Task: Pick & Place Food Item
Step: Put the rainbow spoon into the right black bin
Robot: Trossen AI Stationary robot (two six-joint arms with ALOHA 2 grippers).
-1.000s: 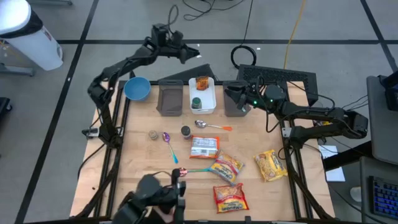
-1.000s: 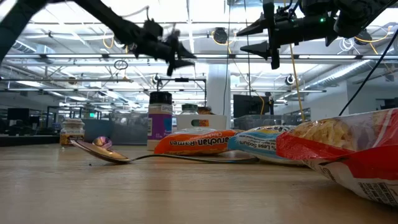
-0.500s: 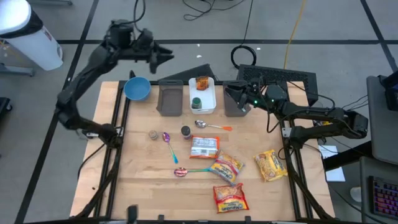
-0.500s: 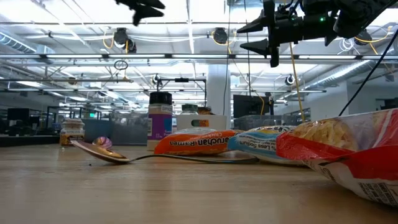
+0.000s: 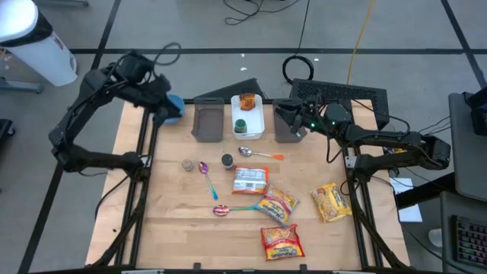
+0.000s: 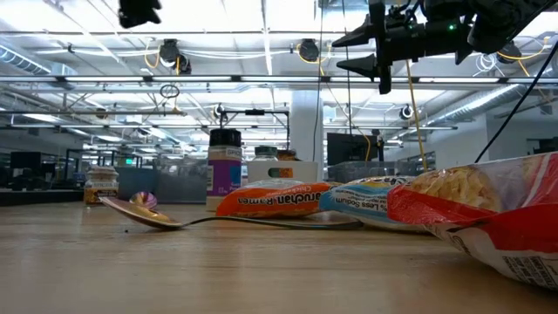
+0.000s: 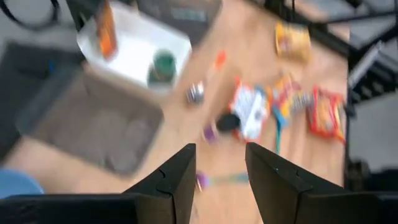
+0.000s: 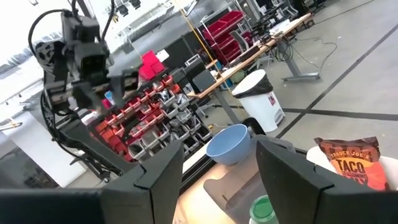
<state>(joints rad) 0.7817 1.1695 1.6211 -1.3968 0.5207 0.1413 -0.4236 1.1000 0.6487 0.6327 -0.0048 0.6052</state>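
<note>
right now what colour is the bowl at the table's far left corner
Light blue. The bowl shows best in the right wrist view; from above, the left gripper partly covers it.

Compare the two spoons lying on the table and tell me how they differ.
The purple spoon lies at the table's left-centre, its bowl toward the far side, handle running toward the near edge. The metal spoon lies just in front of the white tray, roughly crosswise, with an orange handle tip. The purple spoon's bowl is coloured; the metal spoon's bowl is bare silver. Both lie flat on the wooden table, untouched by either gripper.
</note>
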